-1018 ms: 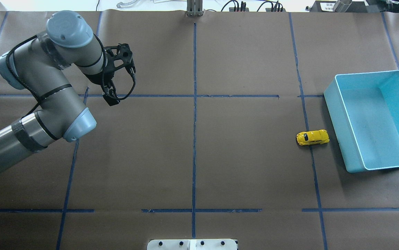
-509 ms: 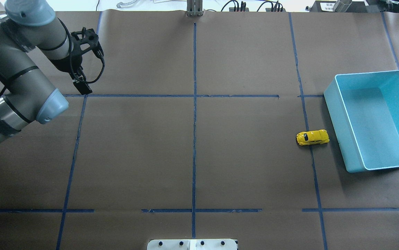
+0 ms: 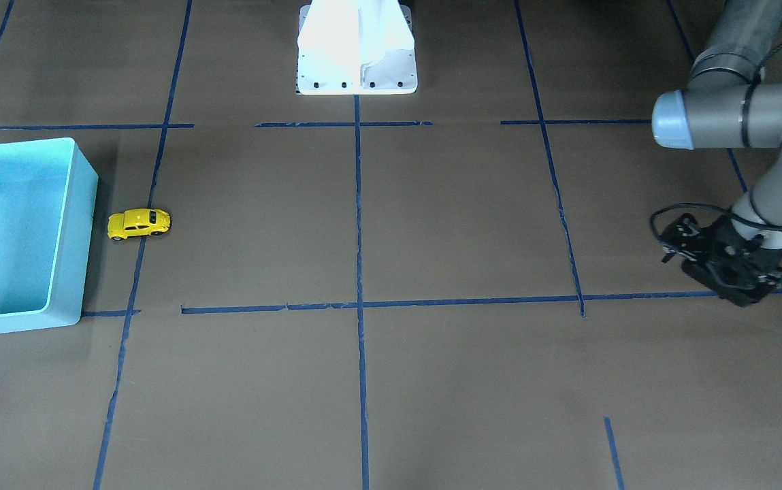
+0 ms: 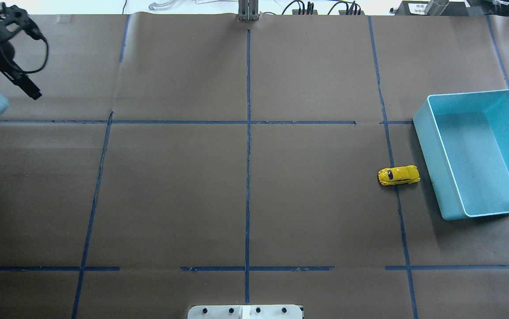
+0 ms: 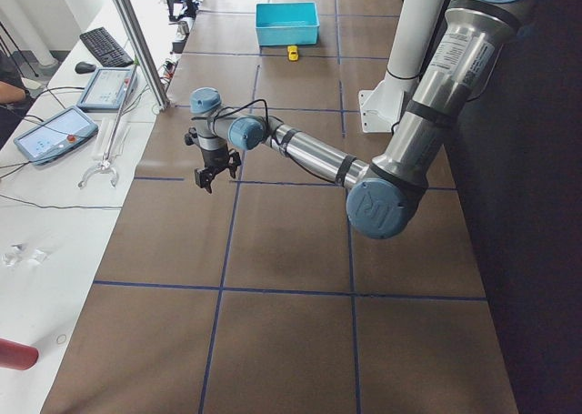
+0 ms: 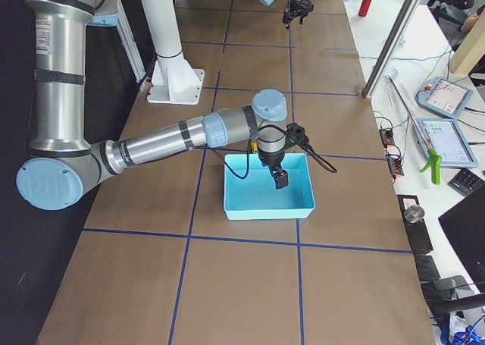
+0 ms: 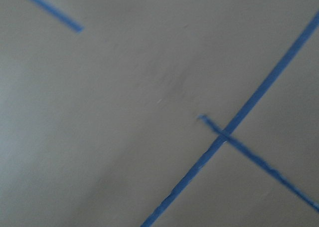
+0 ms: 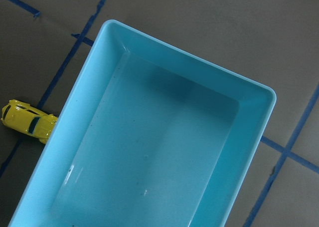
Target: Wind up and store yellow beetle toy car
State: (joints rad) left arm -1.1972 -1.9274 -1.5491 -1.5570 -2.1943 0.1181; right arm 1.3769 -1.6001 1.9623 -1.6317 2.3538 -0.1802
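Observation:
The yellow beetle toy car (image 4: 398, 175) stands on its wheels on the brown table, just left of the blue bin (image 4: 436, 159) and apart from it. It also shows in the front view (image 3: 139, 223) and at the left edge of the right wrist view (image 8: 27, 124). My left gripper (image 4: 33, 92) is at the table's far left corner, far from the car, and its fingers are wide open and empty. My right gripper (image 6: 279, 180) hangs above the bin's inside; it is open.
The bin (image 8: 149, 152) is empty inside. Blue tape lines (image 4: 248, 133) divide the paper-covered table. The white robot base (image 3: 356, 47) stands at the near edge. Tablets and cables lie on a side bench (image 5: 55, 132) beyond the far edge.
My left arm has swung left and toward the table's far edge, from near the left-centre to the far left corner. The car and bin have not moved.

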